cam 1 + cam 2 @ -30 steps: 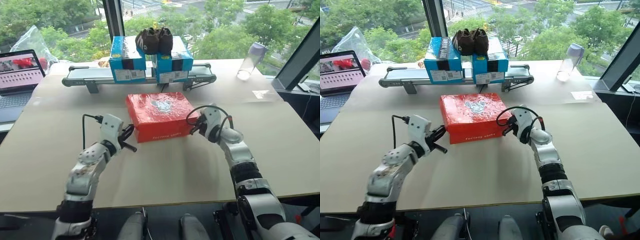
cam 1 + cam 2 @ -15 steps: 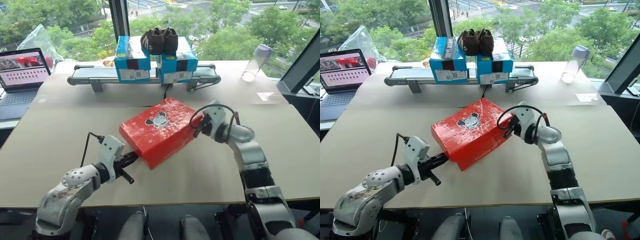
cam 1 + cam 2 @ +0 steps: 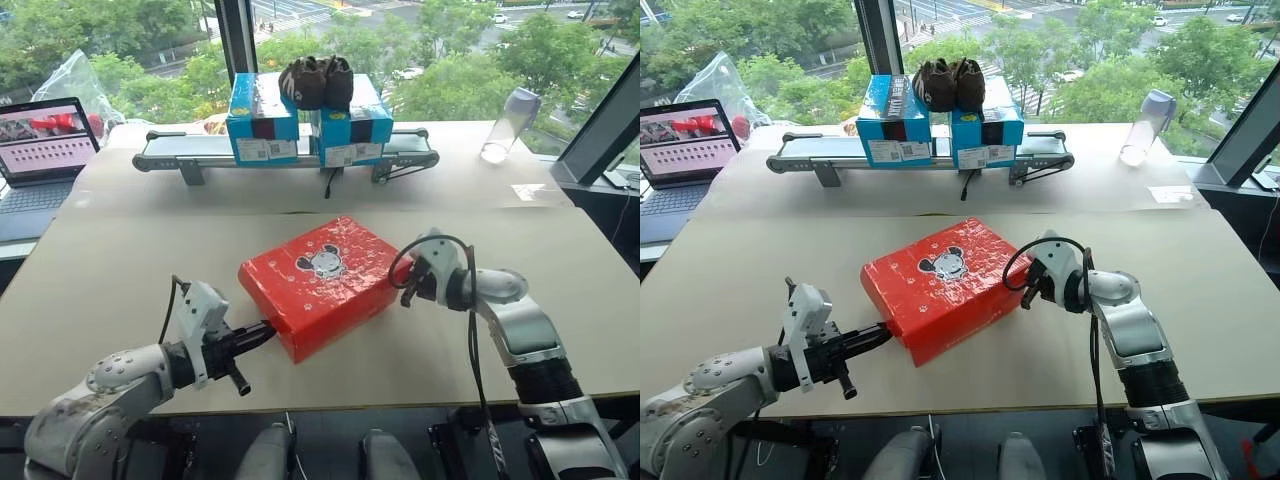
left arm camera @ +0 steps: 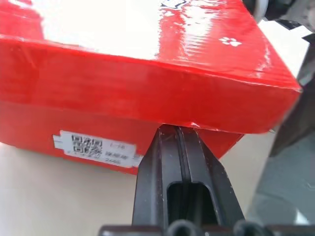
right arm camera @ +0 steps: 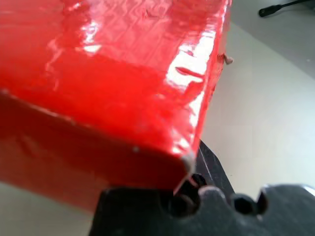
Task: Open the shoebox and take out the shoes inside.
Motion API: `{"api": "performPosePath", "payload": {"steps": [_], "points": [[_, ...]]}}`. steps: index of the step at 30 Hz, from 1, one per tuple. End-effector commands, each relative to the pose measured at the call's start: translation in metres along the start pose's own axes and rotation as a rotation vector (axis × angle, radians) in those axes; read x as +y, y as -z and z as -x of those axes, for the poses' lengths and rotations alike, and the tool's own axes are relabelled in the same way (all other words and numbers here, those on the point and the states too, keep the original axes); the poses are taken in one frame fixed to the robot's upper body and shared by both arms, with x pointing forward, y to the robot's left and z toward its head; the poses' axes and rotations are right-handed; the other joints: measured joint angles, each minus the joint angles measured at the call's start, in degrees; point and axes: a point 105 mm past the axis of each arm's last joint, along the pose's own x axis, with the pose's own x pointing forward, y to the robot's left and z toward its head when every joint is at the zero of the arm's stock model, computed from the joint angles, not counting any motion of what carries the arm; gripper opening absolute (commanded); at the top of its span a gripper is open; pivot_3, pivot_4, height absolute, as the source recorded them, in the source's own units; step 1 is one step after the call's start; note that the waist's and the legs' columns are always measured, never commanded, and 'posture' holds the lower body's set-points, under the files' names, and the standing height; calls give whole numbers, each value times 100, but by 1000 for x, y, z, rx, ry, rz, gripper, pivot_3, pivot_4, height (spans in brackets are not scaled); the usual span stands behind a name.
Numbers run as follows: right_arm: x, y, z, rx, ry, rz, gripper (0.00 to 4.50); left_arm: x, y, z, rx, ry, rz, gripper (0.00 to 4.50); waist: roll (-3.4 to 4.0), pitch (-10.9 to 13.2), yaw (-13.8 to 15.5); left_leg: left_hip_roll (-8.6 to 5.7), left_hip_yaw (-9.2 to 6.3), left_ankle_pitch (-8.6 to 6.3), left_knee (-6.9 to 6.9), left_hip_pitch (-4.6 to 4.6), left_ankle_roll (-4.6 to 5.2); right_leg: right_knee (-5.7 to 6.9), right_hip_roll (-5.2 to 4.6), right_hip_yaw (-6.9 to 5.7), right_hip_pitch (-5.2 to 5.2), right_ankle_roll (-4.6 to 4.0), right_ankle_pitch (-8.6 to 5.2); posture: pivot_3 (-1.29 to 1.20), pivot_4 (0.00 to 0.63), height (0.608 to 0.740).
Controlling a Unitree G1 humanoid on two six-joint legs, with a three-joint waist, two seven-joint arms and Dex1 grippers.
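The red shoebox (image 3: 322,283) lies slantwise in the middle of the table (image 3: 120,250), its lid shut and a cartoon face on top. My left gripper (image 3: 267,328) is shut, its tips pressed against the box's near-left end. In the left wrist view the shut fingers (image 4: 172,147) meet the lid's lower edge beside a white label (image 4: 93,146). Shut too, my right gripper (image 3: 405,284) rests against the box's right end. The right wrist view has the box corner (image 5: 182,152) lying over the fingers. The shoes are in view at the back.
At the back, a small conveyor (image 3: 200,155) carries two blue boxes (image 3: 262,122) with dark brown shoes (image 3: 315,80) on top. A laptop (image 3: 45,150) stands at the far left, a clear bottle (image 3: 505,122) at the back right. Windows lie beyond.
The shoebox has turned from square-on to slantwise and come nearer the table's front edge. Both arms have drawn back toward me, their grippers staying at the box's ends.
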Motion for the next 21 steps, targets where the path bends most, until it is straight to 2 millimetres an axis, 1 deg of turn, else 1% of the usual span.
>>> {"api": "performPosePath", "payload": {"steps": [1,2,4,6,9,12,14,17,18,19,20,21], "points": [[-9,-3,7,50,15,73,63,5,4,17,55,33,-87,0,0,0,2,-1,1,0,0,-1,0,0,-2,0,-2,-13,-8,0,150,740],[-13,-1,9,74,28,84,63,11,4,21,66,19,-106,0,1,1,16,0,2,-1,-1,-1,-1,-2,-3,0,-2,-22,-12,0,150,740],[-31,6,18,141,100,124,63,30,1,29,64,-42,-138,0,1,2,26,-2,5,-2,-3,-1,-3,-3,-8,0,-4,-24,-14,0,150,740],[-46,6,27,164,161,128,63,41,-5,32,54,-70,-171,0,1,2,59,-1,5,-3,-2,-1,-5,-4,-10,-1,-5,-26,-14,0,150,740],[-56,2,38,165,201,110,63,53,-18,35,25,-93,-212,0,-1,3,68,2,2,-5,-2,-1,-7,-22,-14,-8,-14,-26,-14,0,150,740],[-61,-6,55,166,201,100,63,64,-45,39,-28,-115,-260,0,-2,7,83,-1,2,-9,-4,-5,-1,-25,-16,-7,-8,-22,-13,0,150,740],[-65,-11,70,169,202,83,63,66,-68,41,-64,-107,-298,0,-2,10,95,-5,0,-9,-2,-31,2,-17,-15,-10,-22,13,6,0,150,740],[-64,-19,93,168,174,31,63,63,-98,45,-103,-78,-354,0,-3,20,100,-8,0,-8,-1,-36,5,-15,-14,-10,-25,17,6,0,150,740],[-62,-21,99,167,160,5,63,62,-105,45,-103,-73,-371,0,-3,21,97,-8,1,-10,0,-35,8,-16,-13,-10,-20,18,6,0,150,740],[-58,-22,104,174,136,-8,23,61,-109,46,-95,-65,-384,247,-4,21,91,-9,1,-11,0,-35,10,-17,-15,-10,-19,20,4,0,150,740],[-48,-22,109,188,88,-25,0,58,-114,46,-93,-51,-390,499,-4,21,81,-7,2,-13,-1,-32,13,-20,-13,-11,-15,20,4,0,150,740],[-38,-21,113,207,41,-40,0,56,-118,47,-91,-35,-391,654,-5,22,64,-8,3,-16,-2,-28,17,-20,-14,-10,-11,21,3,0,150,740]]}}
